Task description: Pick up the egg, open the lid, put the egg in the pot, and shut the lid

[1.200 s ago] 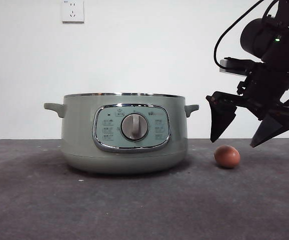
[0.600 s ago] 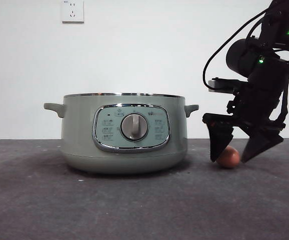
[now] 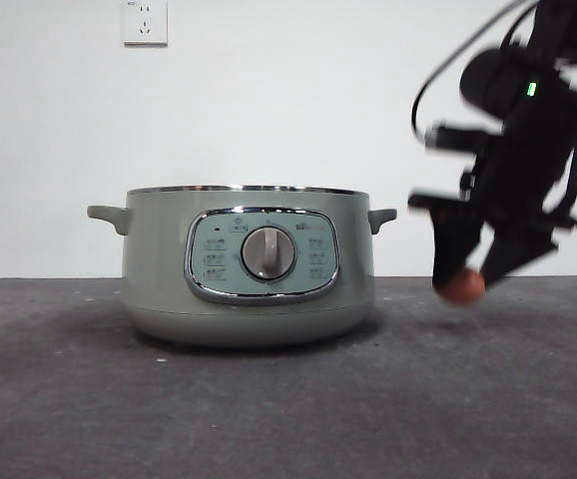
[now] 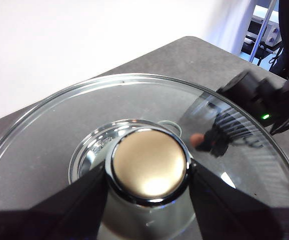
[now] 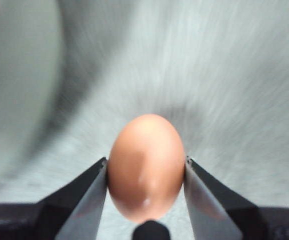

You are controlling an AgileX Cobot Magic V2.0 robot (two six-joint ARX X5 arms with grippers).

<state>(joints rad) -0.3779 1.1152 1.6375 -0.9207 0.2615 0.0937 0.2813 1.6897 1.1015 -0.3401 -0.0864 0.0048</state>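
The pot (image 3: 248,267) stands on the dark grey table (image 3: 269,419), its chrome-framed control panel (image 3: 262,254) and silver dial (image 3: 269,252) facing the front camera. A small handle (image 3: 109,216) projects from each side. The glass lid (image 4: 134,130) is held up off the pot, out of the front view; in that view the pot's own chrome rim (image 3: 248,189) shows along the top edge.

Right gripper (image 3: 470,271): positioned beside the pot on the side of the pot's right-hand handle as the front view shows it, apart from the pot wall. Its two black jaws are closed against opposite sides of the egg (image 5: 145,167), pinching it across the short axis. In the front view the egg (image 3: 462,286) hangs between the jaw tips, clear of the table surface, at about the height of the pot's lower body. The arm is motion-blurred in this view.

Left gripper (image 4: 147,192): held high and off to the side of the pot, outside the front view, at the centre of the lid. Its jaws stand one on each side of the lid knob (image 4: 149,165) and appear to touch the chrome collar of the knob. The lid rim is tilted in the air, away from the pot.

A white wall socket (image 3: 145,22) is mounted on the wall behind and above the pot.
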